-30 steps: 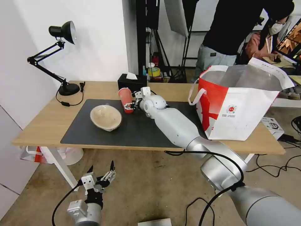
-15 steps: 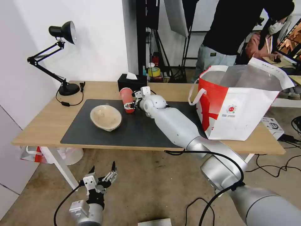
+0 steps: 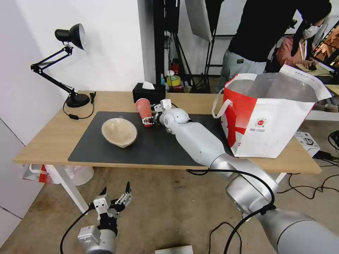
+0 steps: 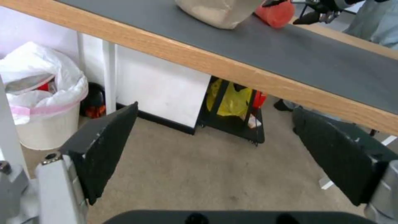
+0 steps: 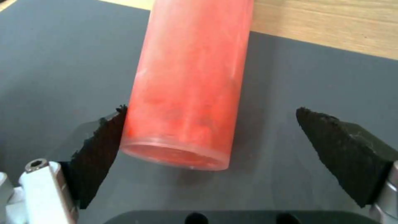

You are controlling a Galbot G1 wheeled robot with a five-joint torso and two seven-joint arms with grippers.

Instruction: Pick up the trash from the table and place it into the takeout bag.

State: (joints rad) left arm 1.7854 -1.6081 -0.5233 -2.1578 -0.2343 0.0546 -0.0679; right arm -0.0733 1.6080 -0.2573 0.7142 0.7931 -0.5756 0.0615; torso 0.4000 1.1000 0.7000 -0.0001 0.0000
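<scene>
A: Head view. What lies where?

B: The red plastic drink cup (image 3: 144,108) stands tilted at the far middle of the dark grey mat on the light-wood bench (image 3: 46,135). The right tool (image 3: 150,119) sits at its lower end. The beige paper bowl (image 3: 119,132) rests to the left on the mat; the white-and-red foil-lined takeout bag (image 3: 272,120) stands open at the right end. The left tool (image 3: 114,197) hangs below the bench's near edge, fingers spread, idle.

A: Any writing?

B: A small round red logo (image 3: 260,122) with tiny lines beneath, too small to read.

A: Left wrist view?

B: The left tool (image 4: 215,149), pads wide apart, holds nothing; above it the bench edge (image 4: 232,70), the bowl (image 4: 217,12) and the cup (image 4: 275,14).

A: Right wrist view?

B: The cup (image 5: 188,77) lies between the right tool's (image 5: 215,146) parted pads: one fingertip (image 5: 104,133) touches its wall, the other stands clear. Not clamped.

A: Handling?

B: Probably light, thin-walled and smooth; it may crush or slip. A gentle squeeze across the body near the stiffer rimmed end looks best. No label is legible on it.
</scene>
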